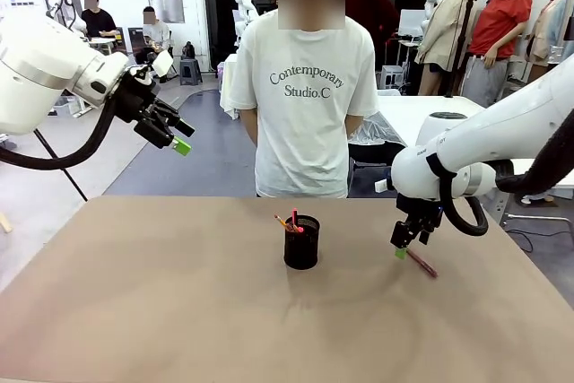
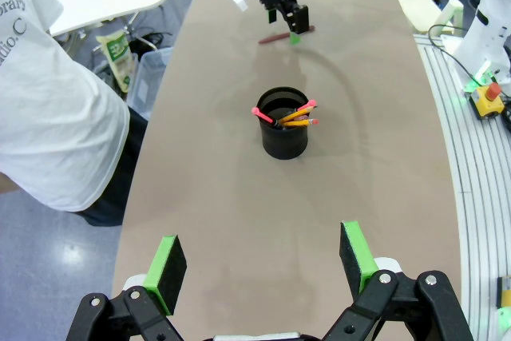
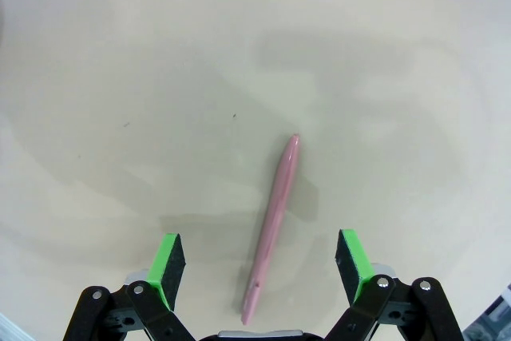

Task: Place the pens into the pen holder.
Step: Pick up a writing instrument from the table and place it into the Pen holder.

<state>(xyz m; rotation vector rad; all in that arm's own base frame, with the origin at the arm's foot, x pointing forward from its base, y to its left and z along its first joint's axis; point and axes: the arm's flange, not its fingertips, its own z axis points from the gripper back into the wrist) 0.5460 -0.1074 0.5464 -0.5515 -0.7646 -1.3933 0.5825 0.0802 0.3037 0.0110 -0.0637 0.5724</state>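
Observation:
The black mesh pen holder (image 1: 301,242) stands at the table's middle with yellow-orange pencils with pinkish-red ends (image 2: 279,114) leaning inside it. A pinkish-red pen (image 3: 273,225) lies flat on the table to the holder's right, also visible as the pen (image 1: 421,263). My right gripper (image 3: 259,257) hovers open just above it, the pen lying between the green pads (image 3: 168,259). In the front view the right gripper (image 1: 403,244) points down at the pen. My left gripper (image 1: 178,138) is open and raised high at the left, its view looking down on the holder (image 2: 283,123).
A person in a white T-shirt (image 1: 305,96) stands at the table's far edge, hands behind the back. The brown table (image 1: 179,293) has free room around the holder. Other people and tables show farther back.

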